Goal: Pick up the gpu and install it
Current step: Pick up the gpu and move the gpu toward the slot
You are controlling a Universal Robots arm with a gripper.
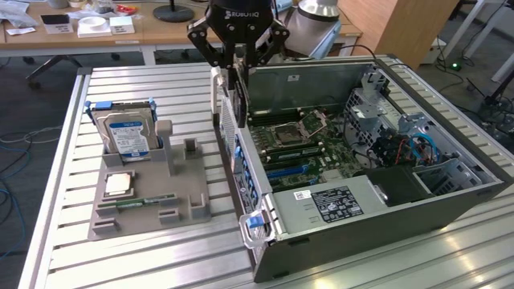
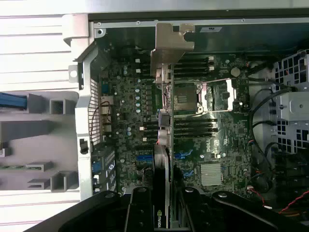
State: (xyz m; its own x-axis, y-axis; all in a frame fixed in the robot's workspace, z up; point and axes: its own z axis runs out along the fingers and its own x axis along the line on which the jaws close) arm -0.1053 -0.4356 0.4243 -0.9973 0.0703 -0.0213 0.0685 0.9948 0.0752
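My gripper (image 1: 238, 65) is shut on the gpu (image 1: 240, 99), a thin dark card that hangs edge-on below the fingers. It hovers over the left wall of the open computer case (image 1: 377, 223), above the motherboard (image 1: 301, 144). In the wrist view the gpu (image 2: 163, 164) runs as a narrow dark strip from between my gripper (image 2: 164, 215) fingers out over the motherboard (image 2: 125, 111). Its metal bracket (image 2: 170, 48) is at the far end. Blue expansion slots (image 2: 144, 157) lie beside and beneath the card.
A grey holder (image 1: 144, 198) stands on the slatted metal table (image 1: 144, 90) at the exterior view's left. It carries a hard drive (image 1: 129, 135), a CPU (image 1: 119, 183) and a green memory stick (image 1: 144, 200). Cables and a drive cage (image 1: 393, 138) crowd the case's right side.
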